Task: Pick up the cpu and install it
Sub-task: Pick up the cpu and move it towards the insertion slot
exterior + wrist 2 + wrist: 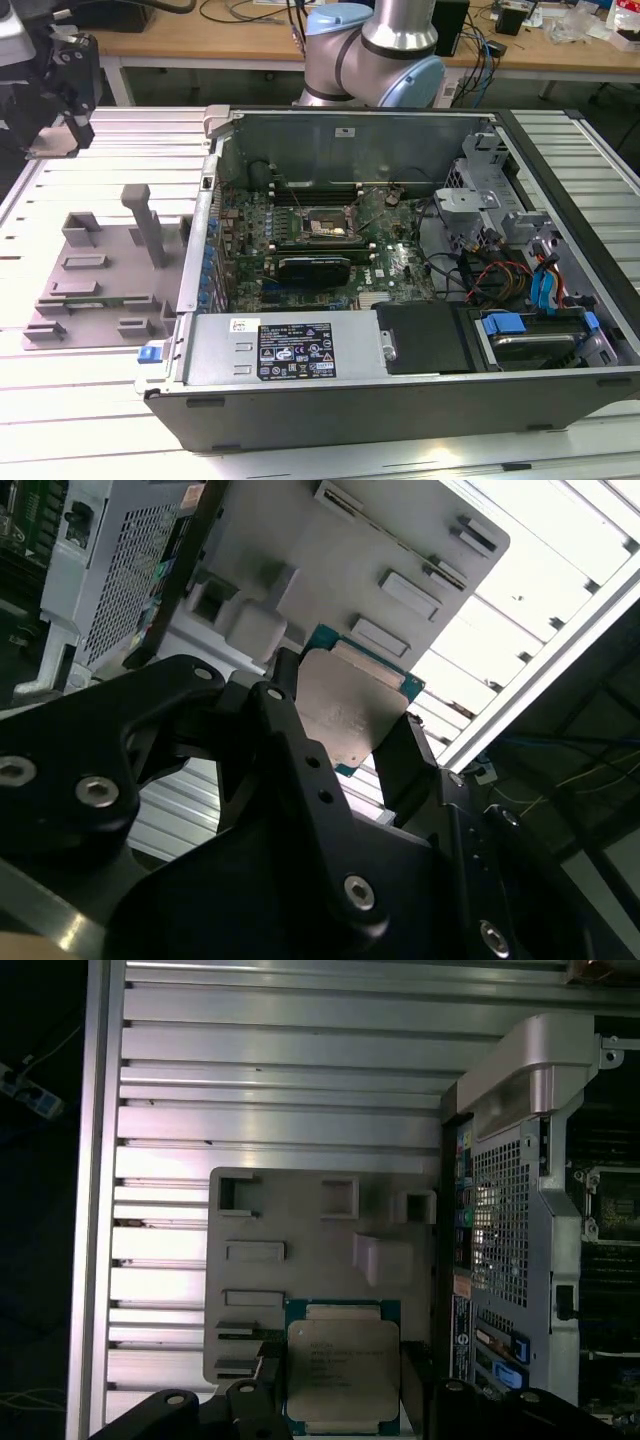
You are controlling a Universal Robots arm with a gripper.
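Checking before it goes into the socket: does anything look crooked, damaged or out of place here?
Nothing stands out. The cpu sits square in the gripper, clamped by its edges near the grey tray, with no visible tilt or damage. The computer case lies open, with nothing visibly spilled or dislodged inside.

Wooden desk (232, 42) behind slatted aluminium table (70, 420)

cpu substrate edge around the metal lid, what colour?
Teal-green rim on the cpu, around its pale silvery lid; clearest in the first wrist view.
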